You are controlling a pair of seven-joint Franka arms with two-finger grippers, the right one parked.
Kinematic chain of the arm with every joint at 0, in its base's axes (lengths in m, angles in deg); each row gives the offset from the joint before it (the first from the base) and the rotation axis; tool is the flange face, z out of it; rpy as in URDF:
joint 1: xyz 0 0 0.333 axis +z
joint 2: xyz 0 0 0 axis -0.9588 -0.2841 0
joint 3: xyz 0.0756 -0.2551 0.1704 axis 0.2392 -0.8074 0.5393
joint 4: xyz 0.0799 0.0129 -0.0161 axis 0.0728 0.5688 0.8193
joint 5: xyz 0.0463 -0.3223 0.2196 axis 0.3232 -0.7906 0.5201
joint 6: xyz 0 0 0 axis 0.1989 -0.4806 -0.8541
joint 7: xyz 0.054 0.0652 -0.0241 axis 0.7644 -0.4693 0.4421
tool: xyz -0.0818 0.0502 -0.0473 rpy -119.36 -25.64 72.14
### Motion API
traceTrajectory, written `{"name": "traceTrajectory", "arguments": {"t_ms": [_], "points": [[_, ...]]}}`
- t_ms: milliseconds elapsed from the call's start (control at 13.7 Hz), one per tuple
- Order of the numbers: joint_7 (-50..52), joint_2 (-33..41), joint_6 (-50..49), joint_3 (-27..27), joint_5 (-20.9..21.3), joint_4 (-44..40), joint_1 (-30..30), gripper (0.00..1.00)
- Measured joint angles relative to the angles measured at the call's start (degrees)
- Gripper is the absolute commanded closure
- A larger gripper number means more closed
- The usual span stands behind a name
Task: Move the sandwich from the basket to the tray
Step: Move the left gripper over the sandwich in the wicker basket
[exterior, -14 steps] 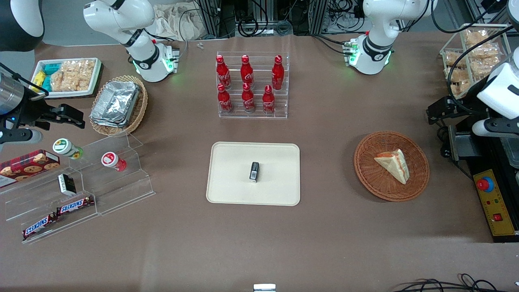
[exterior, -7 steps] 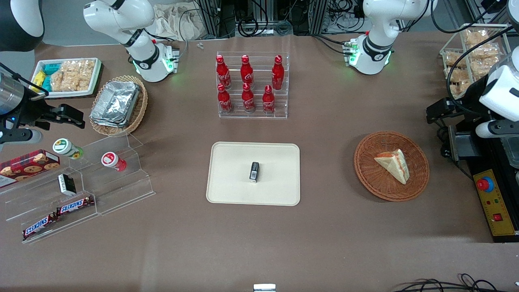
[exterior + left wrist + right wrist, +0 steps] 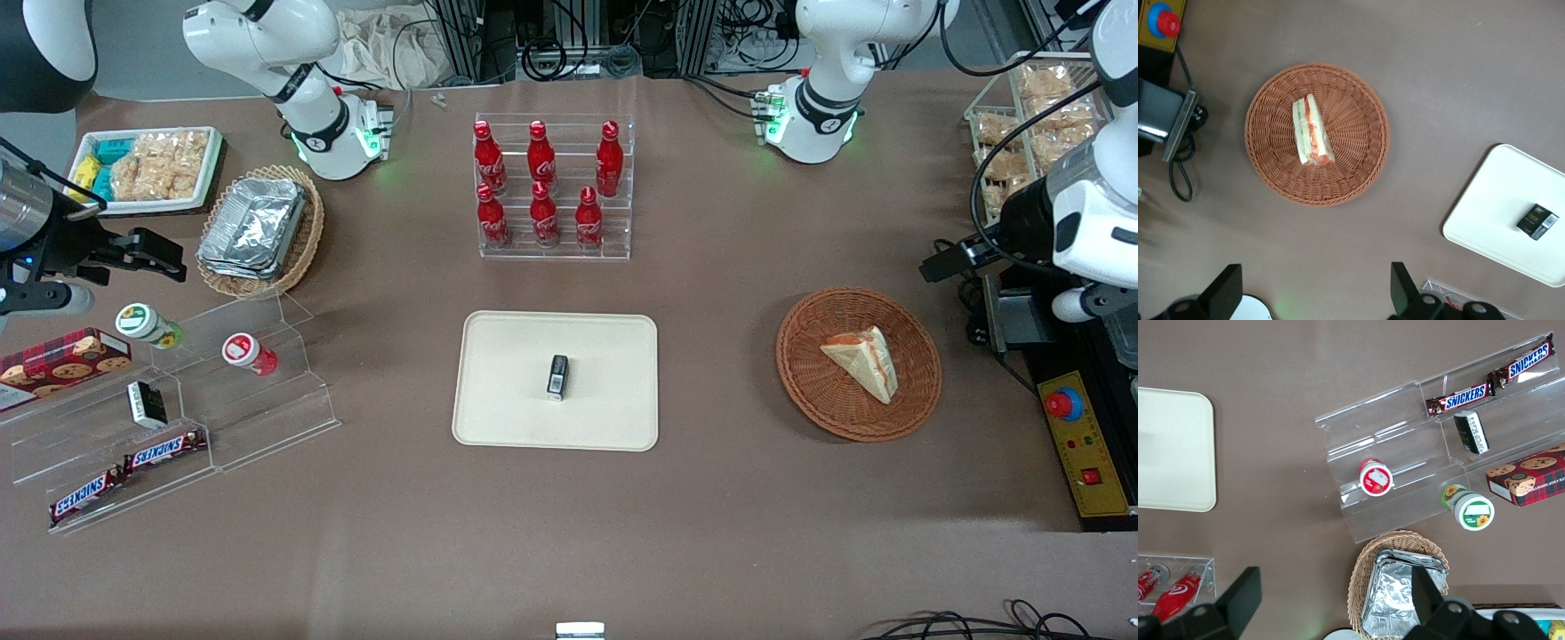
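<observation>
Since a second ago the working arm's gripper has swung down and in toward the basket; nothing else shifted. Pale triangular sandwich wedge, red-orange and green filling at its edge, lies in the round reddish-brown wicker basket, toward the working arm's end of the table. Gripper hangs well above it, fingers spread wide, holding nothing. Cream rectangular tray sits mid-table w/ a small black box on it. Risks: soft bread squashing or slipping from a skewed pinch; basket dragging along; drop landing on the box.
</observation>
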Motion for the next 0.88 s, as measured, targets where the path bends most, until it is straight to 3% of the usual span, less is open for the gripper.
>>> {"name": "traceTrajectory", "arguments": {"t_ms": [875], "points": [[9.02, 3.23, 19.21, 1.03, 0.12, 22.34, 0.18, 0.00]]}}
